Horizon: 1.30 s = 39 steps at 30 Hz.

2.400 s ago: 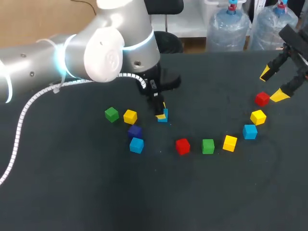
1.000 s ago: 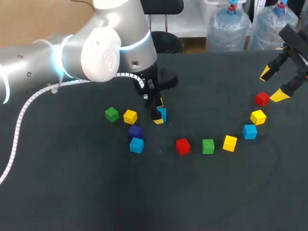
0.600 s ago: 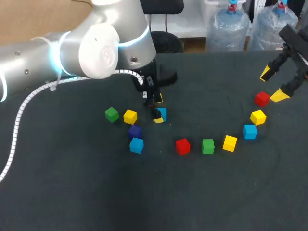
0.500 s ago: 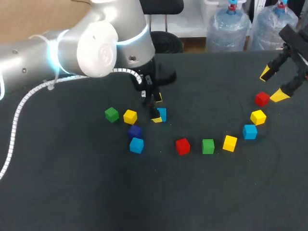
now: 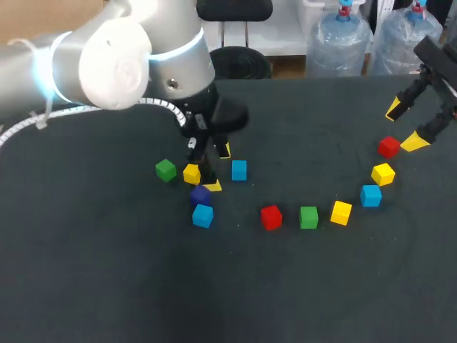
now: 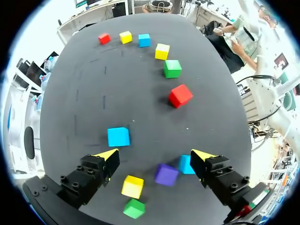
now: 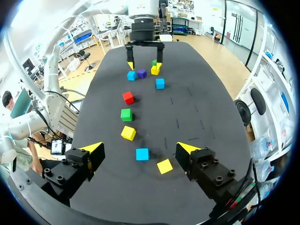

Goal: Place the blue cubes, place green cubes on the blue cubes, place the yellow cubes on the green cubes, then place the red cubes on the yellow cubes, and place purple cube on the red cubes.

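11 cubes are counted.
3 blue: left blue cube (image 5: pixel 203 215), centre blue cube (image 5: pixel 239 170), right blue cube (image 5: pixel 370 195).
2 green: left green cube (image 5: pixel 166 170), right green cube (image 5: pixel 308 216).
3 yellow: left yellow cube (image 5: pixel 191 174), lower-right yellow cube (image 5: pixel 341 212), far-right yellow cube (image 5: pixel 383 174).
2 red: centre red cube (image 5: pixel 270 217), right red cube (image 5: pixel 388 146).
1 purple cube (image 5: pixel 200 194), left of centre.

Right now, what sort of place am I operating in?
Probably a robotics lab test bench: a black matte table scattered with small coloured cubes for stacking, worked by two arms, the yellow-tipped left gripper and yellow-tipped right gripper both open.
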{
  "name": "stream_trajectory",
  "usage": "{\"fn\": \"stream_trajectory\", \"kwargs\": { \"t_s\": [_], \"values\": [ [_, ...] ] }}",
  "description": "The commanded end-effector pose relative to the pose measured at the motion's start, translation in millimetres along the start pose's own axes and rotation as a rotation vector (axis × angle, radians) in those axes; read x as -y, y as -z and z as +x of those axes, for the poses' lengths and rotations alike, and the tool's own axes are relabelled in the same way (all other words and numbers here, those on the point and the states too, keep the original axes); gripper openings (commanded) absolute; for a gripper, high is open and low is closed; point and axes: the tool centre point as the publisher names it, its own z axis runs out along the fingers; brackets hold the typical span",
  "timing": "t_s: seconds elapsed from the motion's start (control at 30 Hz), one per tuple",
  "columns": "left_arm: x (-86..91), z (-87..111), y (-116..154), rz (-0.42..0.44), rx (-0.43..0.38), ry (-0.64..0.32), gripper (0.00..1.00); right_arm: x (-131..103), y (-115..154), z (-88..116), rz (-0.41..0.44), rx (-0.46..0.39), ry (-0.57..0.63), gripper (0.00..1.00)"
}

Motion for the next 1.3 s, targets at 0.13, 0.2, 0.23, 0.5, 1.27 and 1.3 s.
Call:
{"fn": "stream_trajectory", "kwargs": {
  "t_s": [0.13,0.2,0.23,0.5,1.27,1.3],
  "values": [
    [28.9,5.0,8,-0.035,0.017,-0.005,1.00,1,0,0,-0.002,0.001,0.001,1.00],
    [36.0,4.1,9,-0.036,0.019,-0.009,1.00,1,0,0,-0.002,0.001,0.001,1.00],
    [39.5,3.6,9,-0.039,0.012,-0.013,1.00,1,0,0,-0.002,0.001,0.001,1.00],
    [62.9,11.2,-6,-0.010,-0.030,-0.010,1.00,1,0,0,-0.002,0.001,0.001,1.00],
    [76.1,22.1,-28,-0.004,0.001,0.051,1.00,1,0,0,-0.002,0.001,0.001,1.00],
    [77.6,22.6,-30,0.001,0.001,0.054,1.00,1,0,0,-0.002,0.001,0.001,1.00]
  ]
}}
